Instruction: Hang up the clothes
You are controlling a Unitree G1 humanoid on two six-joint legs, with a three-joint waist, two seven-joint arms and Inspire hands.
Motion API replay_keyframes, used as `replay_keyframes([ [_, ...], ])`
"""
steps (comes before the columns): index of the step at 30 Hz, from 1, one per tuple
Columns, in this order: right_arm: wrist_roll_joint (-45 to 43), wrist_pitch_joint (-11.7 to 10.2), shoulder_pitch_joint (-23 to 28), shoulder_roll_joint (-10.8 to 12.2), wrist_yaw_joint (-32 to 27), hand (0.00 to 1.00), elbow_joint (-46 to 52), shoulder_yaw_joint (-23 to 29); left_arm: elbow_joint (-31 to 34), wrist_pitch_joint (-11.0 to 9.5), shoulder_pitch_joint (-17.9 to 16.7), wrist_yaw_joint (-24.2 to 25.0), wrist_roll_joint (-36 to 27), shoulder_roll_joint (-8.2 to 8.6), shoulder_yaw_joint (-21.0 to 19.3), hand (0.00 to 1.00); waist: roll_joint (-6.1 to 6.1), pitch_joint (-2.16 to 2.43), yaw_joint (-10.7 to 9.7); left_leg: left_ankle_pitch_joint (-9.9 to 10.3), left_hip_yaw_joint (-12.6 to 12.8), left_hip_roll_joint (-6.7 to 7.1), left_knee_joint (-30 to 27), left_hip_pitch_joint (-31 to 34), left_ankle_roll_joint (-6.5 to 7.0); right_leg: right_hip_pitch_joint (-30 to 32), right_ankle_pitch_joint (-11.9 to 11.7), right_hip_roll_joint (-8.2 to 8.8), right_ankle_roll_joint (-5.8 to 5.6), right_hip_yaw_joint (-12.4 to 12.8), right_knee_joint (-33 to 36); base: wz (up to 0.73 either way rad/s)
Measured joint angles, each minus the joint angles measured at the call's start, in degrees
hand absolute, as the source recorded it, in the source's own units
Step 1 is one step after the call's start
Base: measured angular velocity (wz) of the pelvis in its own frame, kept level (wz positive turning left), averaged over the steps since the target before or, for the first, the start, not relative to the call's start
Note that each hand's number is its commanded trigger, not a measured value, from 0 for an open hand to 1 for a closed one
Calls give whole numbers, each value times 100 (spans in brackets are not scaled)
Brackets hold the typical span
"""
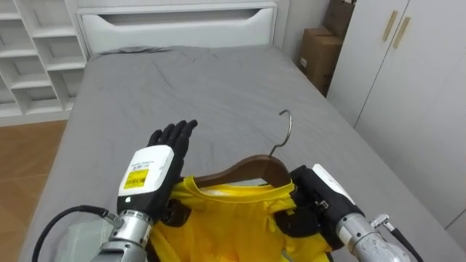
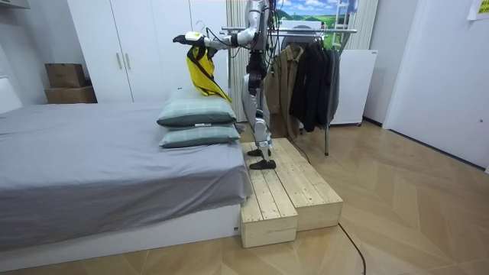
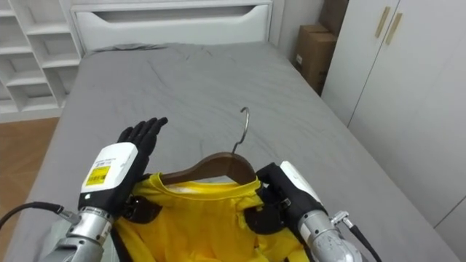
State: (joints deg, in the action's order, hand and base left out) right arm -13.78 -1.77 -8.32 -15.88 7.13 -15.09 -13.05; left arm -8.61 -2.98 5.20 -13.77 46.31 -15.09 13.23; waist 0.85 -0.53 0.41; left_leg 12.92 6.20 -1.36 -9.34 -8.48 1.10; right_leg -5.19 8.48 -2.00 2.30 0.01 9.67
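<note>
Draping a curved brown wooden hanger [image 1: 244, 169] with a thin metal hook [image 1: 285, 131], the smooth yellow garment [image 1: 226, 218] hangs in soft folds between the two hands, held in the air above the bed [image 1: 218, 80]. The left hand [image 1: 156, 171] lies at the hanger's left end with its dark fingers straight and released. The right hand [image 1: 317, 200] has its fingers curled round the cloth-covered right end. The bed's grey sheet is faintly creased and runs to a white headboard [image 1: 178, 22]. White shelves [image 1: 36, 51], cardboard boxes [image 1: 320, 54] and a pale wardrobe [image 1: 415, 87] stand around it. In the room view the robot stands on a blocky wooden platform [image 2: 283, 191] beside two stacked pillows [image 2: 197, 114], with a rack of dark coats [image 2: 313, 76] behind.
</note>
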Motion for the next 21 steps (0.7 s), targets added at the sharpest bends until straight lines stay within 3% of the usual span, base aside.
replay_keyframes([
  [21,49,32,115,0,21,100,-258,22,-266,46,-17,86,-181,19,0,0,-2,-1,-2,0,124,1,0,-61,0,-3,0,-12,0,118,11,-2],
])
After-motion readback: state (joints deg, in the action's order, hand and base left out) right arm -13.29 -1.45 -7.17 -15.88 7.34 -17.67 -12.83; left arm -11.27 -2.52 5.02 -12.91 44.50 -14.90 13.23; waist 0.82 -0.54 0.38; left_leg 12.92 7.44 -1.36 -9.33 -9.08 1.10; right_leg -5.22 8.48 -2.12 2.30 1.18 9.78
